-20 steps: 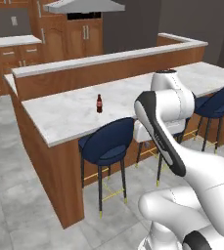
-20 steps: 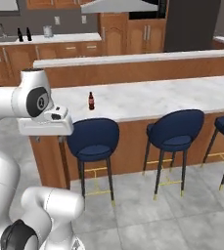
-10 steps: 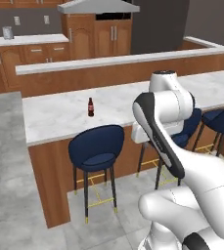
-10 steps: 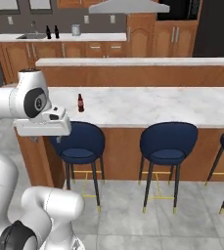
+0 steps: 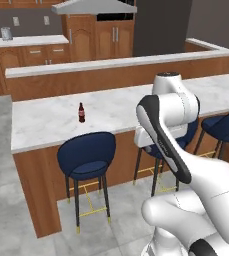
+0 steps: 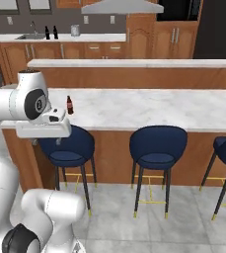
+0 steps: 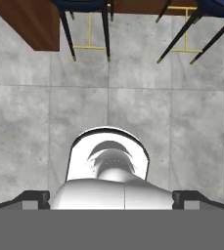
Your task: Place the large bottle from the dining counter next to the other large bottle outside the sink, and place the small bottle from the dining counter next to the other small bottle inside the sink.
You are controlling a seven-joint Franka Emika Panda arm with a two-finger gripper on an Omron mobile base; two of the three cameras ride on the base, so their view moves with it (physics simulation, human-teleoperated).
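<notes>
One dark bottle with a red label (image 5: 81, 113) (image 6: 69, 105) stands upright on the dining counter (image 5: 46, 125) (image 6: 149, 108), near its left end. I cannot tell whether it is the large or the small one. On the far worktop the sink (image 6: 27, 36) shows with its tap, and two dark bottles (image 6: 47, 32) (image 6: 55, 32) stand just right of it. My gripper (image 7: 111, 197) points down at the grey floor in front of the counter. It is open with nothing between its fingertips (image 7: 33, 197). The hand (image 6: 43, 129) hangs well short of the bottle.
Blue stools (image 5: 86, 157) (image 6: 156, 148) line the front of the dining counter, one right below the bottle. The counter's raised wooden back ledge (image 6: 134, 64) runs behind the slab. A grey canister (image 6: 75, 30) stands on the far worktop. Tiled floor lies open to the left.
The whole scene has shifted: the base has moved and now faces the dining counter more squarely. The bottle keeps its place on the slab. The arm's pose and open gripper look unchanged.
</notes>
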